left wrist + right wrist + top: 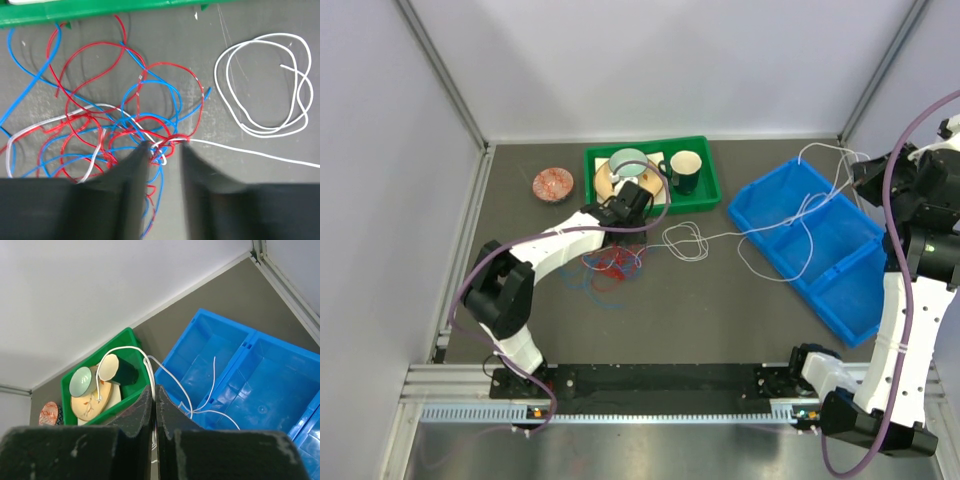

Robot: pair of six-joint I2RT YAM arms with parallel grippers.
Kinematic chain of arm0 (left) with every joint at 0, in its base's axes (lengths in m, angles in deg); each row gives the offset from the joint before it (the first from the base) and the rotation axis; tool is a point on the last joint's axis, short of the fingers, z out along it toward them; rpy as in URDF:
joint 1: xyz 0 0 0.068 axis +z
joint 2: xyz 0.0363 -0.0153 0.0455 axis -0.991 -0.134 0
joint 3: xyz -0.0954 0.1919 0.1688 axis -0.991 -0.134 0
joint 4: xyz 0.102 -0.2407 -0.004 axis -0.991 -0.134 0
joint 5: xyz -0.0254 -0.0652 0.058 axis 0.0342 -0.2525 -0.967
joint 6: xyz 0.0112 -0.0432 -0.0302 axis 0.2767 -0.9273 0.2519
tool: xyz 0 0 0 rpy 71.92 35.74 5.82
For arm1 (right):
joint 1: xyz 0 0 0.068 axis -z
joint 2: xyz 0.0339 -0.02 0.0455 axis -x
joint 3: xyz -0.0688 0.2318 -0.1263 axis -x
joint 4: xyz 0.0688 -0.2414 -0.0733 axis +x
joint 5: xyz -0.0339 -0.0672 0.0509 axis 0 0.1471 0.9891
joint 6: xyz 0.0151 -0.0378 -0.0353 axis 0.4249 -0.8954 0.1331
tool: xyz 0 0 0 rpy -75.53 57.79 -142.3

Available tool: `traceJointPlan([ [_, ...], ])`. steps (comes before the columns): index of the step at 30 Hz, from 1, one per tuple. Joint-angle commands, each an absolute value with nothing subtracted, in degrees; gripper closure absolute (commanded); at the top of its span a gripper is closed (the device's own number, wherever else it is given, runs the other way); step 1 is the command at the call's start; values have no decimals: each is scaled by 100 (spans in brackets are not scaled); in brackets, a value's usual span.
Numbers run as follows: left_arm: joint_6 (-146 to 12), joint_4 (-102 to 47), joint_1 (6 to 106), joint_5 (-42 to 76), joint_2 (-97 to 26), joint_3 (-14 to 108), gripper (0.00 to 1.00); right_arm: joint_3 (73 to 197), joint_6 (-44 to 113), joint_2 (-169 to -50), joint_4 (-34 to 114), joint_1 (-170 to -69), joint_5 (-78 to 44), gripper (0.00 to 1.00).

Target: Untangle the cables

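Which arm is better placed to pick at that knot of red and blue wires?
Left. The left gripper sits right over the red and blue tangle, its fingers either side of the strands. The right gripper is high above the blue bin, shut on the white cable.

No legible text, no labels, brands, numbers or signs

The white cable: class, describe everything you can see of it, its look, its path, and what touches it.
The white cable is one very thin, flexible wire, smooth like plastic-coated cord. The shut right gripper pinches it, up above the blue bin. From there it drapes slack across the bin onto the dark table, curls in loose loops near the green tray, then runs into the red and blue tangle, between the left gripper's parted fingers.
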State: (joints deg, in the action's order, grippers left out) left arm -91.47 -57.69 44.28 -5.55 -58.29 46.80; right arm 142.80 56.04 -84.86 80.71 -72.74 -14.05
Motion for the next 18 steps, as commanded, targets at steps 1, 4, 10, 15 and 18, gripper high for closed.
traceJointPlan([
  [1, -9161, -5519, 4406, -694, -5965, 4787, 81, 14282, 5598, -8422, 7822, -7330, -1345, 100],
  [4, -9135, -5536, 4406, -685, -5966, 4822, 98, 14291, 5589, -8404, 7822, -7330, -1345, 100],
  [10, -9109, -5642, 4415, -764, -5904, 4884, 98, 14273, 5580, -8387, 7822, -7330, -1354, 100],
  [15, -8977, -5563, 4415, -606, -5939, 4849, 50, 14264, 5572, -8396, 7822, -7330, -1327, 100],
  [18, -8968, -5493, 4415, -448, -6123, 4875, 43, 14264, 5589, -8396, 7813, -7339, -1310, 100],
])
